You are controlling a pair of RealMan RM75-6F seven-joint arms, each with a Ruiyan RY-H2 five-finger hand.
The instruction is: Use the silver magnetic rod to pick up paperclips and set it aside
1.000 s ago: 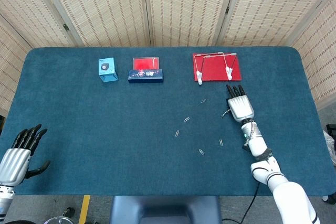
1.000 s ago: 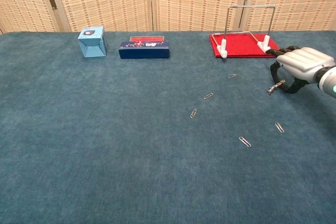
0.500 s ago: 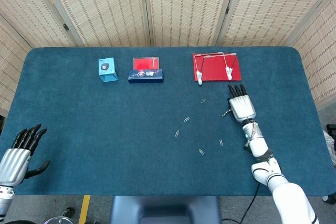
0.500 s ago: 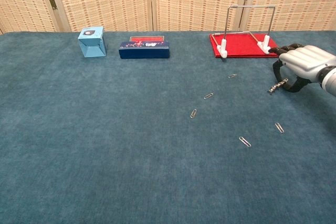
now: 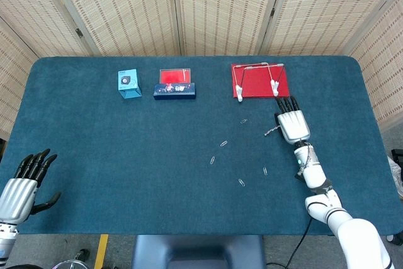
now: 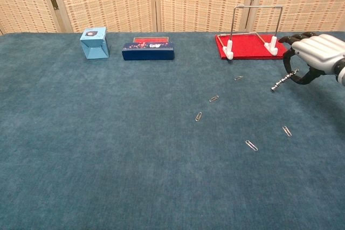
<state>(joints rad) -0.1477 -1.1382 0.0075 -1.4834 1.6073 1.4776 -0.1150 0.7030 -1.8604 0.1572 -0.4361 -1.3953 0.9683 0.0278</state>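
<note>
Five paperclips (image 5: 242,182) loose on my table (image 5: 126,155), right hand (image 5: 293,124) pinching the silver rod (image 6: 283,79) off the cloth, left hand (image 5: 22,184) idle, fingers spread

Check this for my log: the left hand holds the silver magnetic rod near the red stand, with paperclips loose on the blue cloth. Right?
Not quite: the right hand holds the silver magnetic rod, as the chest view shows. The left hand holds nothing, at the table's near corner. The red stand and loose paperclips are as stated.
</note>
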